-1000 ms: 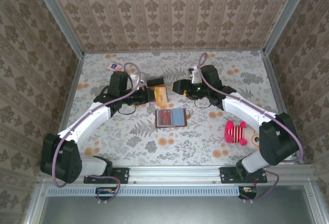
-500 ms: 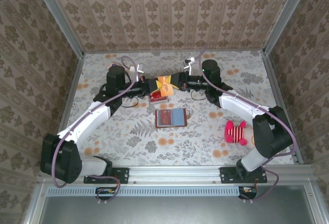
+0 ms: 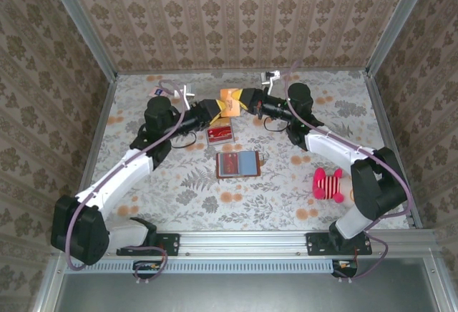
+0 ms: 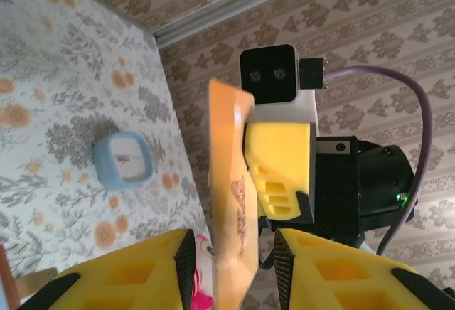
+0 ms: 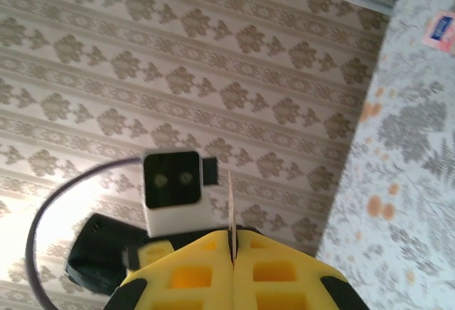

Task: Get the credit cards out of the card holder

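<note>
The card holder (image 3: 238, 163), a brown wallet, lies open on the table with a reddish and a blue half showing inside. I cannot pick out separate dark credit cards in it. Above the back of the table a thin orange card (image 3: 230, 101) with a printed picture (image 4: 229, 203) hangs in the air. My right gripper (image 3: 245, 101) (image 5: 232, 253) is shut on its edge. My left gripper (image 3: 217, 111) (image 4: 231, 260) is open, its jaws standing on either side of the card with a gap on each side.
A red-and-orange tray (image 3: 220, 134) lies just behind the wallet. A pink striped toy (image 3: 328, 184) sits at the right, a pink-and-white packet (image 3: 159, 91) at the back left. A small light-blue square object (image 4: 122, 159) rests on the table.
Both grippers have risen and moved toward the back wall. The orange card went up off the red tray from the left gripper's hold into the right gripper's; the left jaws have let go.
</note>
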`<state>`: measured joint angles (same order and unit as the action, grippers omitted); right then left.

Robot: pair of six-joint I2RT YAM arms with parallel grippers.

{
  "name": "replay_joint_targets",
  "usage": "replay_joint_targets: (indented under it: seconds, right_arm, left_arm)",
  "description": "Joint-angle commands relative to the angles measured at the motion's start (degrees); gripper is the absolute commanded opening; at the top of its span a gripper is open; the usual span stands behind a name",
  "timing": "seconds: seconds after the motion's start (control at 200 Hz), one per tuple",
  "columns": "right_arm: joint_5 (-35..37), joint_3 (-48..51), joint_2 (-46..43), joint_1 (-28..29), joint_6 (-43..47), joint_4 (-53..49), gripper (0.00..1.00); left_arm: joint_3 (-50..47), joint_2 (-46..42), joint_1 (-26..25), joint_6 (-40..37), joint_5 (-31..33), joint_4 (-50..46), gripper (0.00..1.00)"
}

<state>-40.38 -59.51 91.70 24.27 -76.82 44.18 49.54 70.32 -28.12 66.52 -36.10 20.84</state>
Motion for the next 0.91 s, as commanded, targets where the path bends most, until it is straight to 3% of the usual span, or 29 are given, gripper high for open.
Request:
replay_joint_targets:
  seconds: [0.0, 0.125, 0.335, 0.515, 0.575, 0.725, 0.9]
  right_arm:
    - [2.72, 0.01, 3.33, 0.34, -8.39, 11.4, 0.02]
    - [3.0, -0.26, 6.03, 0.34, -11.61, 14.33, 0.02]
    - [3.79, 0.33, 7.33, 0.26, -11.7, 14.29, 0.02]
    - [2.8, 0.08, 8.91, 0.18, -11.31, 14.11, 0.08]
    - [2.18, 0.63, 9.04, -0.12, -10.59, 13.38, 0.16]
    - [1.62, 3.11, 7.77, -1.33, -6.94, 8.46, 0.58]
    - [2.57, 4.36, 4.15, -2.57, 3.42, -8.43, 0.79]
  left_arm:
    - [-1.39, -0.8, -1.32, 3.22, 7.49, 7.09, 0.36]
    - [-0.69, 1.18, -1.32, 3.61, 7.68, 7.65, 0.35]
    - [-0.06, 4.8, -0.98, 5.44, 5.92, 12.41, 0.1]
    - [0.81, 6.23, -0.89, 3.88, 4.72, 11.36, 0.0]
    - [1.36, 6.07, -0.67, 1.4, 5.03, 7.99, 0.0]
    - [6.65, 6.79, -0.27, -13.08, 4.9, -8.75, 0.0]
    - [15.89, 11.23, -0.53, -36.39, 8.24, -31.07, 0.0]
